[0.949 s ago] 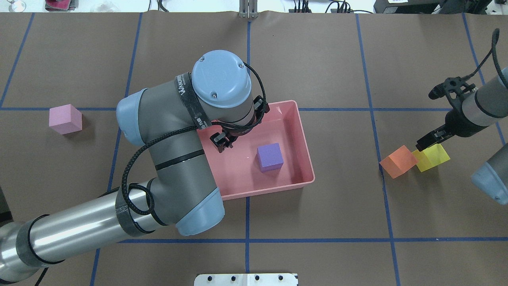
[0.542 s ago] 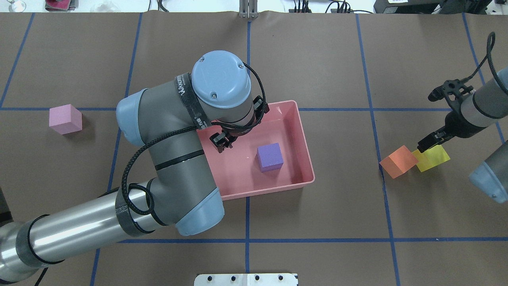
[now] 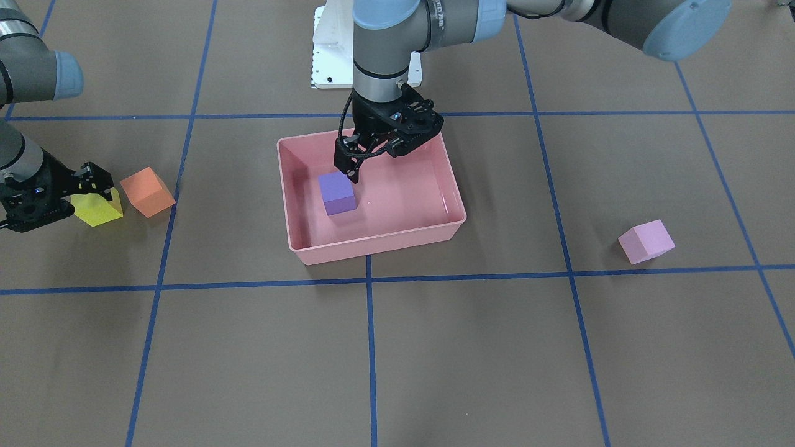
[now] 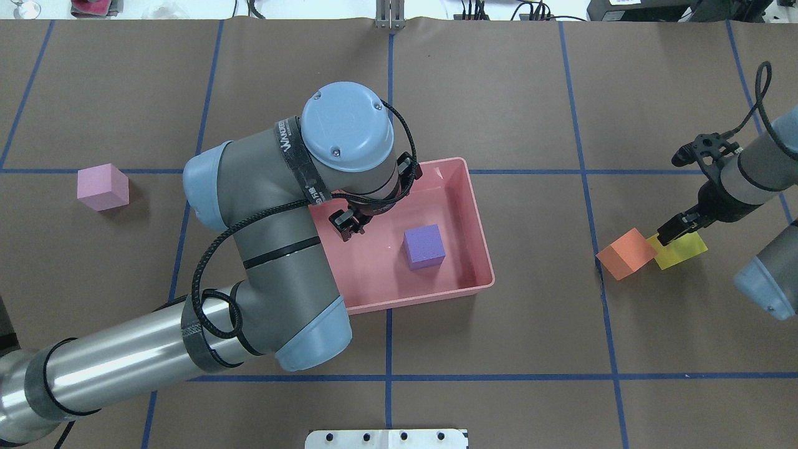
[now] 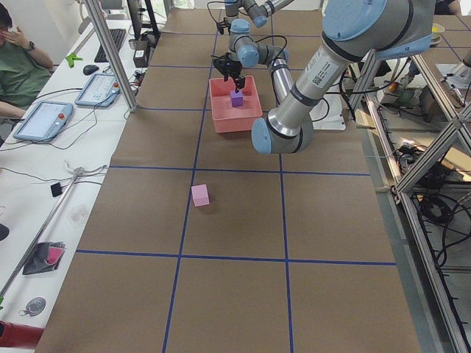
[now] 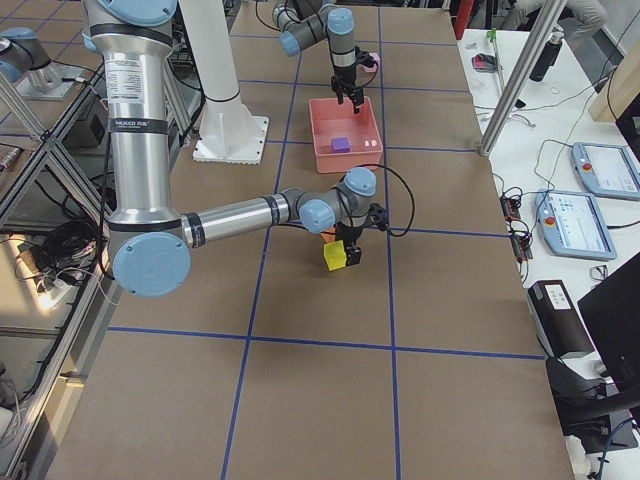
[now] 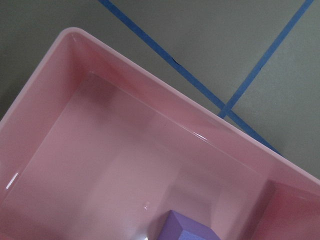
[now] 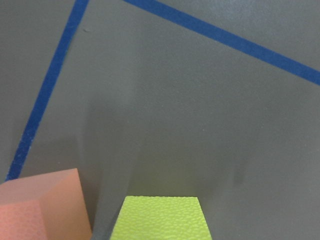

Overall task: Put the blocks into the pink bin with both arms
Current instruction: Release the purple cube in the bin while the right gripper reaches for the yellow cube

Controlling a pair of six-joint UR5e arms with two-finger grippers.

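Resting inside pink bin (image 4: 380,274), purple block (image 4: 424,247)

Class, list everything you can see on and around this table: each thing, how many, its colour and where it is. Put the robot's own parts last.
pink bin: one, salmon pink, mid-table.
purple block: one, purple, inside the pink bin.
light pink block: one, light pink, on the table on the robot's left.
orange block: one, orange, on the table on the robot's right.
yellow block: one, yellow, beside the orange block.
table: one, brown with blue tape lines.
person: one, green top, at the side bench.
left arm: one, grey with light-blue caps.
right arm: one, same colours.
left gripper: one, black, open over the bin.
right gripper: one, black, at the yellow block; grip unclear.
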